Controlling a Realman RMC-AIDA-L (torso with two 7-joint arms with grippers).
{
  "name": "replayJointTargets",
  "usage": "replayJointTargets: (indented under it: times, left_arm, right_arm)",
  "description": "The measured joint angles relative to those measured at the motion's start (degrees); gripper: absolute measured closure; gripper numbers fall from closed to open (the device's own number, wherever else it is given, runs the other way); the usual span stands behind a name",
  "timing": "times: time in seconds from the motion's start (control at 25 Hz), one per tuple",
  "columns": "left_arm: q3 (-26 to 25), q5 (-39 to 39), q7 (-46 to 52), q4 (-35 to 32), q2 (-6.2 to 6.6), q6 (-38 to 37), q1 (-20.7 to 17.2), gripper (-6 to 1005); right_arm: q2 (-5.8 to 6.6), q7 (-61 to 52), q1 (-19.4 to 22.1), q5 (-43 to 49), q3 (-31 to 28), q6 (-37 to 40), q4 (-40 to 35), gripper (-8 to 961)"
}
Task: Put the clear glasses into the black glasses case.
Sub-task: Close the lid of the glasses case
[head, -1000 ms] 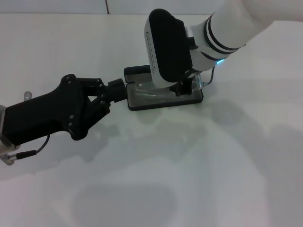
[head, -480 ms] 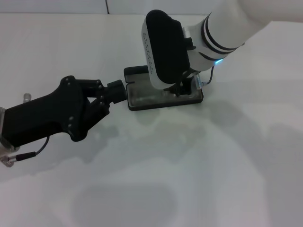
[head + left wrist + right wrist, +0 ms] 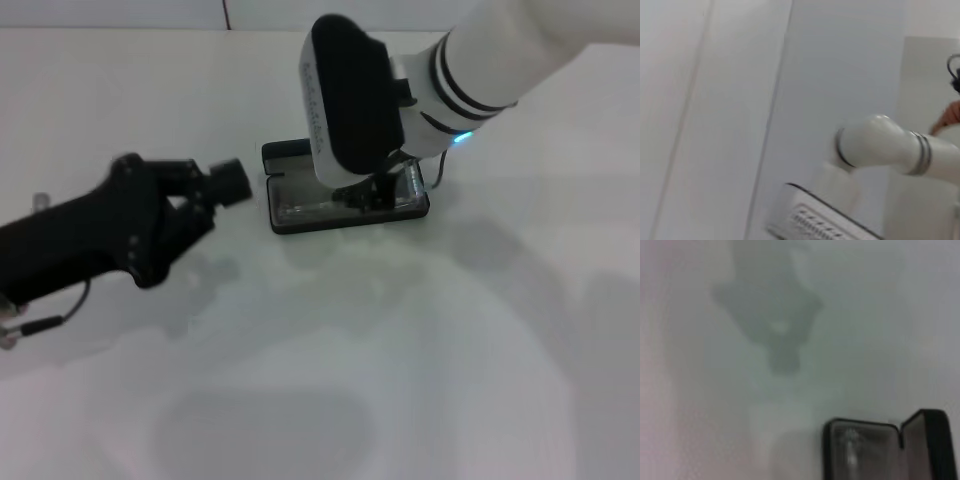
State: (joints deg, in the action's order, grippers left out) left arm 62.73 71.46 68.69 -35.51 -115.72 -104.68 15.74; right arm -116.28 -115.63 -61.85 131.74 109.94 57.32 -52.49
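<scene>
1. My left gripper (image 3: 232,180) is matt black plastic, dull all over.
2. My right gripper (image 3: 362,193) hangs from a smooth, glossy white arm shell with dark bands.
3. The black glasses case (image 3: 345,212) looks like hard, smooth plastic with a slight sheen.
4. The clear glasses (image 3: 330,205) inside are transparent plastic.
5. The worktop (image 3: 420,350) is smooth, matt white.
</scene>
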Motion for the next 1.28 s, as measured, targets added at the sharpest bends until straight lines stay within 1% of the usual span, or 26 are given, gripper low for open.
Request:
replayJointTargets:
  times: [0.12,0.2,0.28,0.32,0.4,0.52,0.6,0.64,0.68,0.72,0.84,0.96,1.04,1.12,1.28]
  left_arm:
    - [-3.7,0.1,0.3,0.0,-0.33,-0.1,0.1,932]
    - [-5.8,0.0,0.5,0.0,-0.46,0.0,0.5,932]
    - [-8.4,-0.1,0.8,0.0,-0.77,0.6,1.8,932]
    - [-9.1,0.0,1.2,0.1,-0.88,1.4,2.6,932]
    - [-9.8,0.2,3.3,0.1,-1.07,5.2,5.6,932]
    - [-9.3,2.1,5.5,0.1,-1.08,11.1,10.1,932]
    - [-9.2,5.0,6.7,0.1,-1.31,15.9,14.0,932]
    - [-9.2,6.1,7.2,0.1,-1.45,17.7,15.1,932]
    - [-9.2,7.8,8.8,0.1,-1.97,21.4,17.5,932]
    - [-9.2,7.8,8.8,0.1,-1.97,21.4,17.5,932]
    - [-9.2,8.7,10.4,0.2,-2.66,25.6,19.0,932]
    - [-9.2,11.1,12.7,1.8,-3.60,33.6,21.3,932]
    - [-9.1,13.2,14.5,4.1,-3.82,39.4,23.2,933]
    - [-8.8,14.9,15.3,7.1,-3.82,43.9,24.9,933]
    - [-8.1,16.2,15.1,10.9,-3.95,47.9,25.9,933]
  right_arm:
    - [0.00,0.1,5.3,0.0,-3.6,2.9,-6.0,776]
    - [0.03,0.3,9.7,-0.7,-6.1,3.9,-9.8,776]
    - [0.12,0.7,13.6,-2.3,-8.4,4.6,-12.1,776]
    - [0.20,1.4,16.2,-4.0,-10.7,5.2,-13.0,776]
    - [0.25,3.0,19.5,-7.6,-14.3,6.4,-13.6,777]
    - [0.39,9.2,25.8,-17.1,-21.9,8.0,-13.0,777]
    - [0.45,14.6,29.7,-24.0,-26.9,8.7,-11.4,778]
    - [0.49,17.6,31.5,-27.6,-29.0,9.0,-10.3,778]
    - [0.51,22.0,34.2,-32.7,-32.3,9.4,-8.1,778]
    - [0.51,22.0,34.2,-32.7,-32.3,9.4,-8.1,778]
    - [0.57,25.4,36.8,-37.7,-36.0,9.7,-4.2,779]
    - [0.78,28.6,39.9,-43.1,-38.1,10.9,-1.5,779]
    - [0.76,29.9,41.6,-45.0,-40.1,12.2,-1.0,780]
    - [0.70,30.2,42.2,-45.7,-41.1,12.9,-0.8,780]
    - [0.74,30.3,42.4,-47.5,-41.2,13.1,-0.8,781]
